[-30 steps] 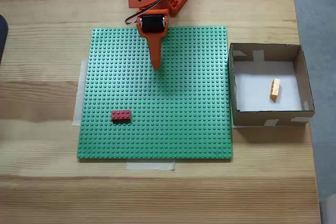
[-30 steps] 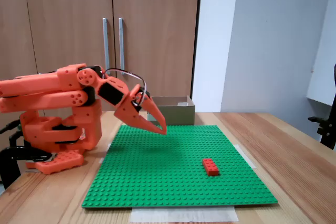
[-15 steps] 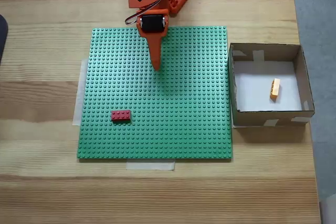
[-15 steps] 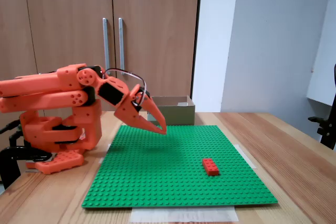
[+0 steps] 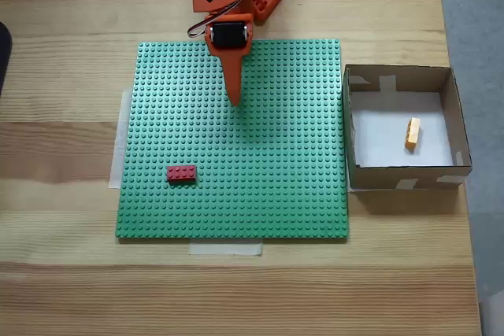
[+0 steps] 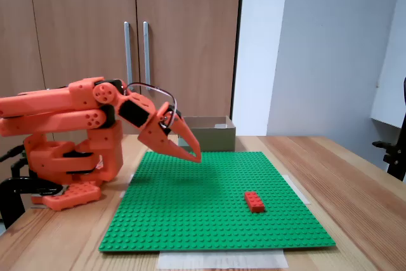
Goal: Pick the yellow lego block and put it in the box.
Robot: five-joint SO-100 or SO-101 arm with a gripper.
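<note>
Yellow block [image 5: 413, 133] is lying inside the box [image 5: 461, 120]; gripper [image 5: 234, 101], jaws closed and empty, is hovering over the green baseplate [image 5: 276, 179], so no further move appears needed.

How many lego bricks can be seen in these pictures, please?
2. The red lego brick lies on the green baseplate, toward its lower left in the top-down fixed view; the yellow lego block lies inside the box.
</note>
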